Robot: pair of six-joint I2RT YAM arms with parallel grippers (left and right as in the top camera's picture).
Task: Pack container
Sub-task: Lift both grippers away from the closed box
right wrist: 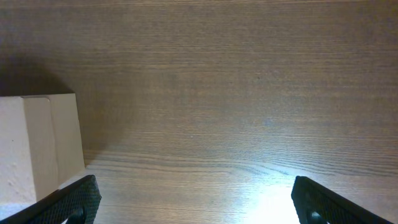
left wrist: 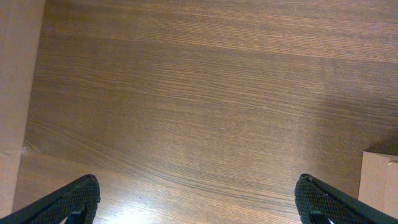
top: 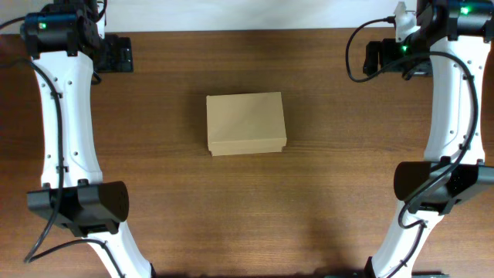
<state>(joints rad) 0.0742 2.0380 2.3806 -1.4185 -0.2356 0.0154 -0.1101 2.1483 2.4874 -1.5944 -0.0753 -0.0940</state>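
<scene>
The container (top: 245, 123) is a plain brown cardboard box with its lid shut, in the middle of the table. It also shows at the right edge of the left wrist view (left wrist: 379, 183) and at the left of the right wrist view (right wrist: 38, 146). My left gripper (top: 117, 54) is at the far left corner of the table, well away from the box; its fingers (left wrist: 199, 200) are wide open with only bare wood between them. My right gripper (top: 380, 58) is at the far right corner, and its fingers (right wrist: 196, 200) are open and empty. No stationery items are in view.
The brown wooden table (top: 247, 208) fills the views. Both arm bases stand at the near corners, left (top: 77, 205) and right (top: 436, 185). A pale strip (left wrist: 15, 93) runs along the left edge of the left wrist view, past the table's edge.
</scene>
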